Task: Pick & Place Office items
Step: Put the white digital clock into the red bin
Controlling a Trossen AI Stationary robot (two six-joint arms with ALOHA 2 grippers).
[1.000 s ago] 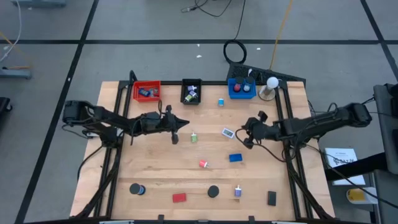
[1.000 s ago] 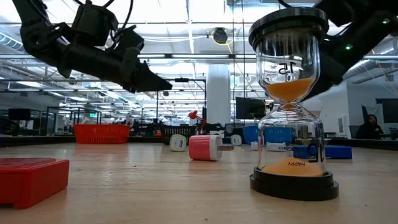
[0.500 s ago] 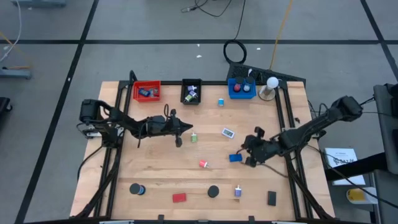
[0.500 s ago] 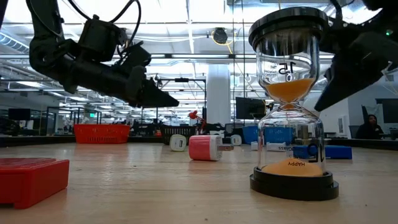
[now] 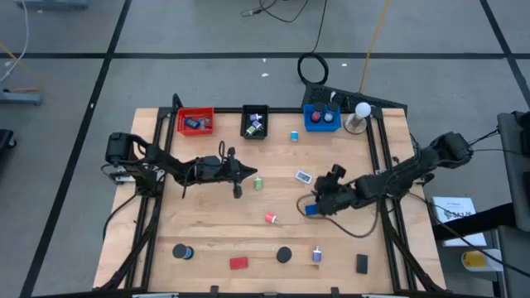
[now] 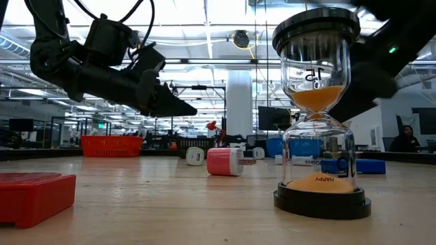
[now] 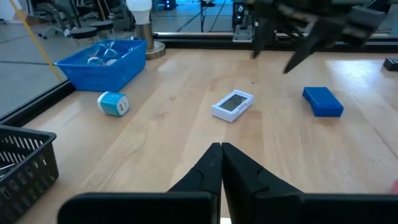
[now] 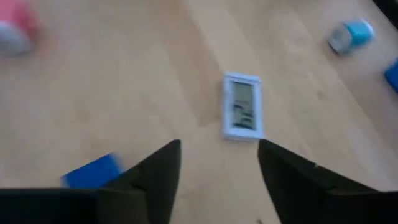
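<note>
You have a light wooden table (image 5: 207,223) carrying everything. Along its far edge sit a red tray (image 5: 195,122), a black tray (image 5: 254,121) and a blue tray (image 5: 321,117), with a white ball lamp (image 5: 359,116) beside the blue one. Loose on the wood: a teal cylinder (image 5: 294,136), a white display unit (image 5: 304,176), a blue block (image 5: 311,209), a pink piece (image 5: 271,218), a red block (image 5: 238,263), a black disc (image 5: 284,255) and an hourglass (image 6: 320,112).

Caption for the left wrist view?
Shut left gripper faces a white display unit, blue block and blue basket.
</note>
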